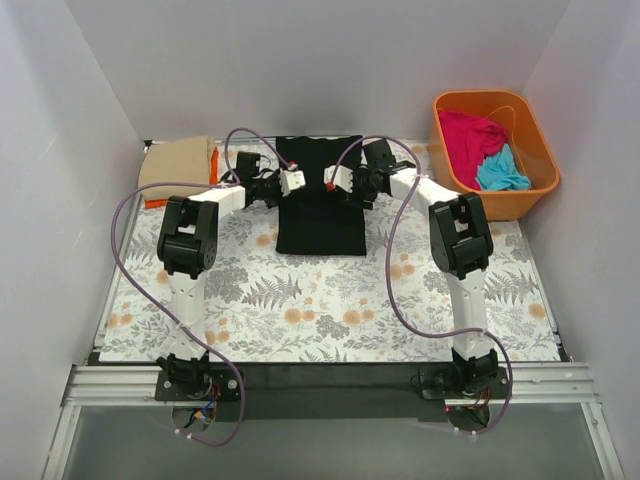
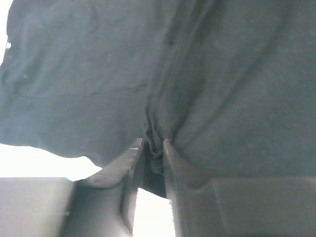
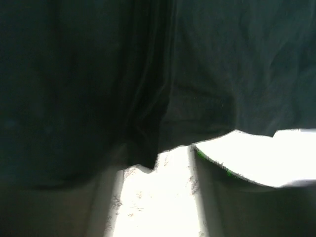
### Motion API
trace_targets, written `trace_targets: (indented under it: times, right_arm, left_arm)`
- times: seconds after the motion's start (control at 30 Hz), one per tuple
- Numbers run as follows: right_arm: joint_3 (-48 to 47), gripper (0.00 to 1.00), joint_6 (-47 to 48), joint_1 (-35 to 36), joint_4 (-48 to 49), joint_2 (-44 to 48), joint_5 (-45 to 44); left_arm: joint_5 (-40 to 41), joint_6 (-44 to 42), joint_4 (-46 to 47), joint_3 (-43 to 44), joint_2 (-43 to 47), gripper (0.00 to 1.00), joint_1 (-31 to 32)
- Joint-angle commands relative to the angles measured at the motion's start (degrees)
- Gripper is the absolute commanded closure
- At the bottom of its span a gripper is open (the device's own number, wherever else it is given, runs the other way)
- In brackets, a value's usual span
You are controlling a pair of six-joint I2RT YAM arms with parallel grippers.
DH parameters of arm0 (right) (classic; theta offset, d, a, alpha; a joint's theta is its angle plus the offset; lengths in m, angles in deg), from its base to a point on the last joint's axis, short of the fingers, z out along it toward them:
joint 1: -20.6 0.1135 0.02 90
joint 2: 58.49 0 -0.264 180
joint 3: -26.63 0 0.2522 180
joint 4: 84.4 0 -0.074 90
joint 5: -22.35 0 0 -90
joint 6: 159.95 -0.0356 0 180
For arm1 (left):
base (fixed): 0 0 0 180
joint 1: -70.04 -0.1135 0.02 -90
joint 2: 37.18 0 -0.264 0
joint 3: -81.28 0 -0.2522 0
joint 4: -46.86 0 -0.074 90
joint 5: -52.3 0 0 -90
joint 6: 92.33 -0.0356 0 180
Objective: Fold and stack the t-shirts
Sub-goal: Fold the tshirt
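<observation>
Black t-shirt (image 1: 320,222) folded on floral sheet (image 1: 330,310), toward the back, in the middle.
Left gripper (image 2: 153,144) narrow, opening around a fold of it; right gripper (image 3: 158,163) stands apart at its hem. Tan t-shirt (image 1: 178,165) lies at the back-left corner.

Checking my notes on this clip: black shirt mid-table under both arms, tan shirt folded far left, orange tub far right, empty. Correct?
Not quite: the orange tub is not empty. The top external view shows a magenta-pink shirt and a turquoise shirt inside it. The black shirt and tan shirt lie as you say.
</observation>
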Motion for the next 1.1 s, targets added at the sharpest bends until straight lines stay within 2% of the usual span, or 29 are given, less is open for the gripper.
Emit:
trace_targets:
  times: [0.0,0.03,0.13,0.23,0.3,0.43,0.5,0.57,0.7,1.07]
  right_arm:
    - [-5.4,0.28,-3.0,0.0,3.3,-0.5,-0.6]
    - [-6.1,0.2,-4.0,-0.1,3.4,-0.2,-0.6]
    - [-5.0,0.19,-6.3,-0.3,3.3,3.9,-0.4]
    - [1.8,0.19,-6.8,-0.3,2.8,12.8,1.5]
    - [7.0,0.22,-6.3,-0.4,1.3,19.1,2.6]
    - [15.3,0.32,-4.8,-0.2,-4.0,26.1,4.7]
    - [19.3,0.35,-3.4,0.6,-5.0,28.7,4.8]
    - [24.6,0.36,-2.4,1.5,-5.0,29.9,3.9]
    - [30.5,0.36,-1.1,4.8,-4.0,30.2,1.9]
    - [39.0,0.33,-0.2,9.0,6.6,27.5,-2.0]
  left_arm:
    - [2.5,4.3,1.9,1.0,2.1,0.68,-0.8]
    - [2.4,5.3,2.1,0.5,3.7,0.63,-0.8]
    - [1.0,11.1,2.6,-2.2,7.9,0.54,-1.0]
    - [-1.2,15.2,1.8,-6.8,16.0,0.51,-1.3]
    - [-2.8,14.5,-1.6,-9.2,21.9,0.51,-1.3]
    - [-5.4,9.8,-6.4,-20.1,31.6,0.51,-0.8]
    - [-3.0,6.3,-7.2,-26.9,35.6,0.51,1.1]
    - [-0.8,3.2,-7.1,-31.5,37.0,0.53,2.8]
    - [1.4,0.2,-5.9,-35.2,37.4,0.53,5.3]
    - [2.1,-5.9,-0.7,-38.8,33.7,0.53,6.4]
